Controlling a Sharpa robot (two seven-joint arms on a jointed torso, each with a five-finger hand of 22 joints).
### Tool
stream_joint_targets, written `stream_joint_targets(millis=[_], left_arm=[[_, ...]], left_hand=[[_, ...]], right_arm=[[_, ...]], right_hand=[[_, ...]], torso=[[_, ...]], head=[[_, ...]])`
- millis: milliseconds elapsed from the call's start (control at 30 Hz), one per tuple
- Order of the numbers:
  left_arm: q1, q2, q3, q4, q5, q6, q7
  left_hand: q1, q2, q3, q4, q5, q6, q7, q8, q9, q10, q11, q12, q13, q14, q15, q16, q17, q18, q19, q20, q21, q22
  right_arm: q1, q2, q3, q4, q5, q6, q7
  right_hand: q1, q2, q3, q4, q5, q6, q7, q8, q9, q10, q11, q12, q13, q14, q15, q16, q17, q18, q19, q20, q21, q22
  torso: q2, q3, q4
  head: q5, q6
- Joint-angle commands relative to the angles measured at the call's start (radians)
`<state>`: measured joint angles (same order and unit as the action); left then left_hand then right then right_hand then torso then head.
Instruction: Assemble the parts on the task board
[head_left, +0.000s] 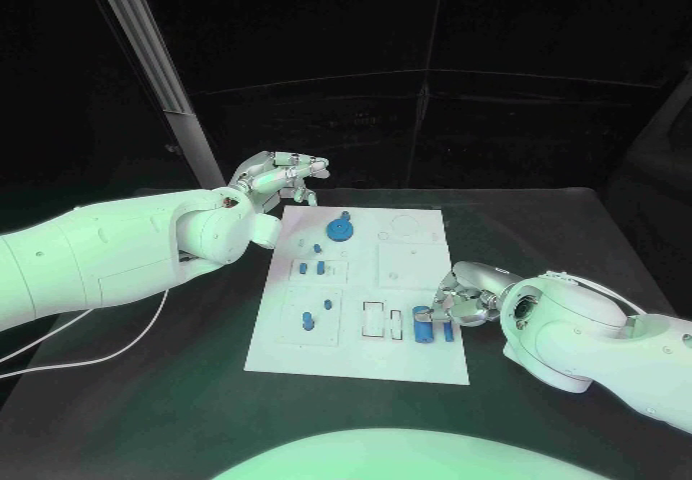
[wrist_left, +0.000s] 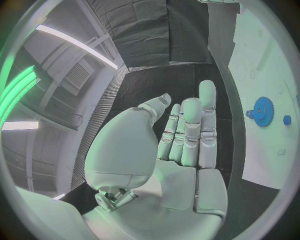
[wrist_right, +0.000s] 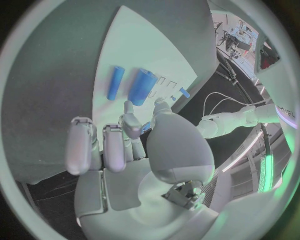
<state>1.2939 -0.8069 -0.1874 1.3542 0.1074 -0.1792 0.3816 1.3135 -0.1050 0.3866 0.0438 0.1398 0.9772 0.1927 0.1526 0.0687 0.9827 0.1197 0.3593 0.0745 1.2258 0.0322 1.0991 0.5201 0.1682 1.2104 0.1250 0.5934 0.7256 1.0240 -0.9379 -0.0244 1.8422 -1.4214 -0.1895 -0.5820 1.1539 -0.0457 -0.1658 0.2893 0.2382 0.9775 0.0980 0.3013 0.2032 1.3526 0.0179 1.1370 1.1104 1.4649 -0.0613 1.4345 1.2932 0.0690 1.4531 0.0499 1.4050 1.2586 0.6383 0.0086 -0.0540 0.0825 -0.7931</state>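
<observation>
Right hand (head_left: 464, 300) hovers above a blue cylinder (head_left: 423, 326) on the task board (head_left: 418, 275).

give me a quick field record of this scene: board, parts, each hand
task board: white plate mid-table
gear: blue gear on the board's far part
cylinders: two blue cylinders on the near right part, below the right hand
left hand: left hand raised past the board's far left corner, holds nothing
right hand: right hand at the board's right edge, fingers above the cylinders; grip unclear

One task board (head_left: 361, 340), two hands (head_left: 281, 175) (head_left: 459, 300)
</observation>
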Motion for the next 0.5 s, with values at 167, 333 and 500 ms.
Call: stream_joint_targets(millis=[167, 333, 500], left_arm=[[0.002, 0.001, 0.000, 0.001, -0.001, 0.012, 0.003], [0.002, 0.000, 0.000, 0.001, -0.001, 0.013, 0.001], [0.002, 0.000, 0.000, 0.001, -0.001, 0.015, -0.001]], left_hand=[[0.005, -0.002, -0.002, -0.005, -0.004, -0.003, -0.005, 0.004, 0.000, -0.002, -0.003, 0.007, 0.000, -0.006, -0.003, 0.006, 0.000, 0.015, 0.002, 0.003, -0.006, -0.001], [0.005, -0.002, -0.002, -0.005, -0.004, -0.003, -0.005, 0.004, 0.000, -0.002, -0.003, 0.007, 0.000, -0.006, -0.003, 0.006, 0.000, 0.015, 0.002, 0.003, -0.006, -0.001], [0.005, -0.002, -0.002, -0.005, -0.004, -0.003, -0.005, 0.004, 0.000, -0.002, -0.003, 0.007, 0.000, -0.006, -0.003, 0.006, 0.000, 0.015, 0.002, 0.003, -0.006, -0.001]], right_arm=[[-0.014, 0.025, 0.000, -0.018, -0.043, 0.041, -0.029], [-0.018, 0.037, 0.000, -0.028, -0.062, 0.070, -0.042], [-0.021, 0.052, 0.000, -0.038, -0.079, 0.085, -0.051]], right_hand=[[0.011, 0.013, -0.009, 0.000, 0.010, -0.014, 0.001, 0.009, 0.009, 0.014, -0.001, 0.026, 0.032, 0.061, 0.005, 0.009, 0.013, -0.008, 0.011, -0.001, 0.008, 0.009], [0.016, 0.016, -0.011, 0.000, 0.013, -0.016, 0.001, 0.013, 0.012, 0.014, -0.001, 0.031, 0.038, 0.062, 0.005, 0.012, 0.019, -0.009, 0.012, -0.001, 0.011, 0.015], [0.023, 0.018, -0.013, -0.001, 0.017, -0.017, 0.001, 0.016, 0.016, 0.013, -0.001, 0.033, 0.043, 0.062, 0.005, 0.013, 0.021, -0.009, 0.012, -0.001, 0.012, 0.017]], torso=[[0.001, 0.0002, 0.0002], [0.001, 0.0003, -0.0006], [0.000, 0.0003, -0.0007]], head=[[0.003, -0.006], [0.005, -0.011], [0.005, -0.012]])
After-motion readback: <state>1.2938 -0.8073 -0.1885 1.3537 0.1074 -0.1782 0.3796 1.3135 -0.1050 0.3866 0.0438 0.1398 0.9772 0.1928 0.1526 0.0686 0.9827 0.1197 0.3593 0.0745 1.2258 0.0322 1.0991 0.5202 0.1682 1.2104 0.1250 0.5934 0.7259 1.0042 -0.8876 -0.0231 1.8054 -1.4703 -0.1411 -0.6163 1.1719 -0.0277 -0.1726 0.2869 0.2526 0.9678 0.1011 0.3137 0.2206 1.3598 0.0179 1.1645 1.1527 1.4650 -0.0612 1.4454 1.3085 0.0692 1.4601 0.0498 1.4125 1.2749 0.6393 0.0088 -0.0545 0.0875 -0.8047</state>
